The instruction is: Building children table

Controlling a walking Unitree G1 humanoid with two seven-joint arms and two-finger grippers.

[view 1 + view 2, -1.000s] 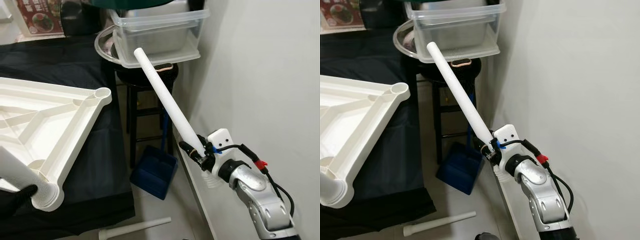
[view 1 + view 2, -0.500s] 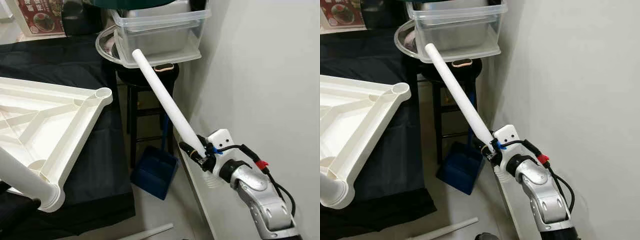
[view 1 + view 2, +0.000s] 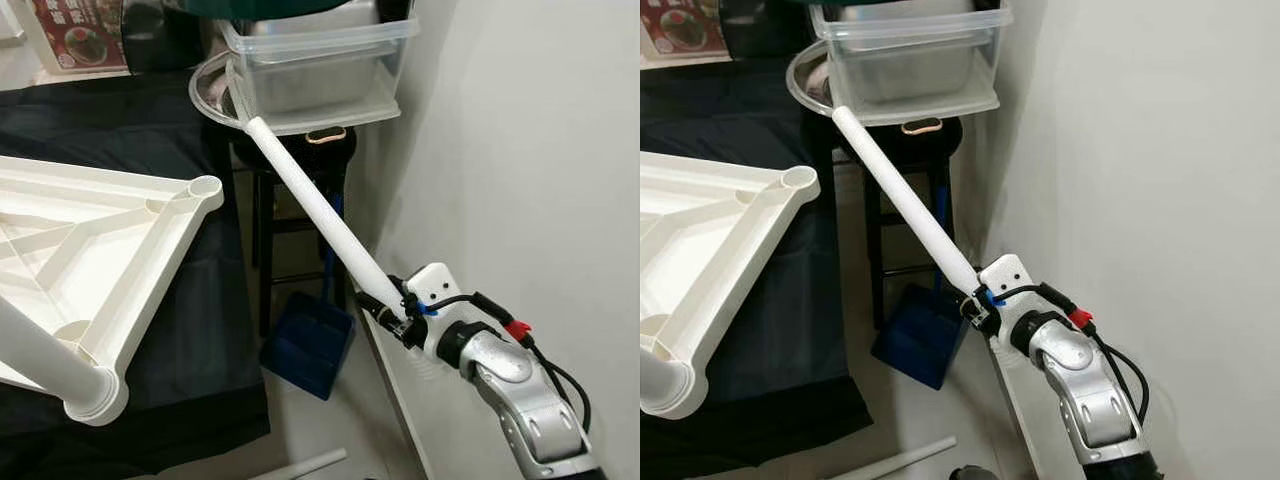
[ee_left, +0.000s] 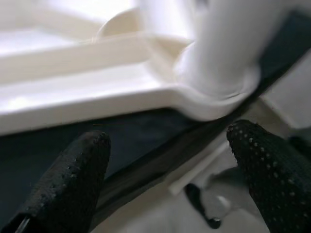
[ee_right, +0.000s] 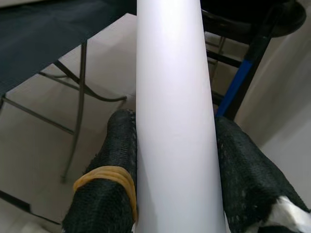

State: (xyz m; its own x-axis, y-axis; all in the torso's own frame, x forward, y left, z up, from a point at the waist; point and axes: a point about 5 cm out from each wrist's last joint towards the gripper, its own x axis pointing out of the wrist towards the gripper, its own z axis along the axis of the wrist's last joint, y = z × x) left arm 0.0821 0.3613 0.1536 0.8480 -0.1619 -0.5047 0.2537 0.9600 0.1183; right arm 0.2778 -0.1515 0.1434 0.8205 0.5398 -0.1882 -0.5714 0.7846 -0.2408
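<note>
The white children's table top [image 3: 100, 240] lies upside down on a black-covered table. One white leg [image 3: 45, 360] stands fitted in its near corner socket. My right gripper [image 3: 388, 312] is shut on the thick end of a second long white leg [image 3: 305, 205], held in the air to the right of the table. That leg's far tip points up and left, just under the clear bin. In the right wrist view, both black fingers [image 5: 116, 160] press on this leg [image 5: 172, 97]. My left gripper [image 4: 170, 174] is open just below the fitted leg's corner [image 4: 214, 63], holding nothing.
A clear plastic bin [image 3: 320, 60] rests on a black stool [image 3: 290, 170] close behind the held leg. A blue dustpan [image 3: 308, 342] leans by the stool. The white wall [image 3: 520, 150] is close on the right. Another white leg [image 3: 300, 465] lies on the floor.
The held leg's far tip has swung left, from in front of the bin to under its left corner. My left gripper has dropped away from the fitted leg.
</note>
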